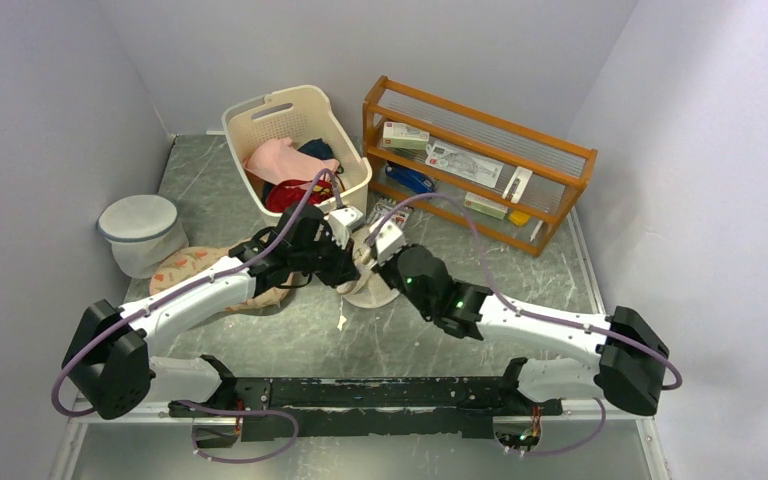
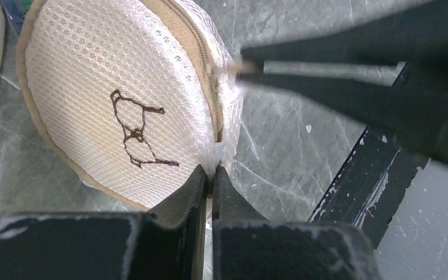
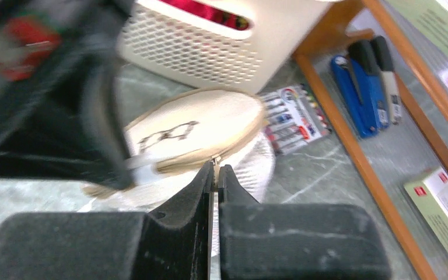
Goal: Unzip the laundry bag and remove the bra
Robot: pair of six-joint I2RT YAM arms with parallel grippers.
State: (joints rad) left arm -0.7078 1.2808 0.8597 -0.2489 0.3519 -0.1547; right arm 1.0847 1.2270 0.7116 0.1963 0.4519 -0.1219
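The laundry bag [image 2: 111, 105] is a cream mesh drum with a black bra outline, tilted up on the table. It lies between both grippers in the top view [image 1: 368, 288]. My left gripper [image 2: 213, 170] is shut on the bag's mesh edge below the zip. My right gripper [image 3: 216, 166] is shut on the zipper pull at the bag's rim [image 3: 198, 125]. It shows in the left wrist view [image 2: 242, 67] as two dark fingers pinched at the zip. The zip looks closed along the part I see. The bra is hidden inside.
A cream laundry basket [image 1: 295, 115] with clothes stands behind the bag. An orange wooden rack [image 1: 480, 165] holds stationery at the back right. A white round mesh bag with a grey-blue rim [image 1: 140, 232] and a patterned cloth [image 1: 185, 265] lie left. A marker pack [image 3: 294, 119] lies by the rack.
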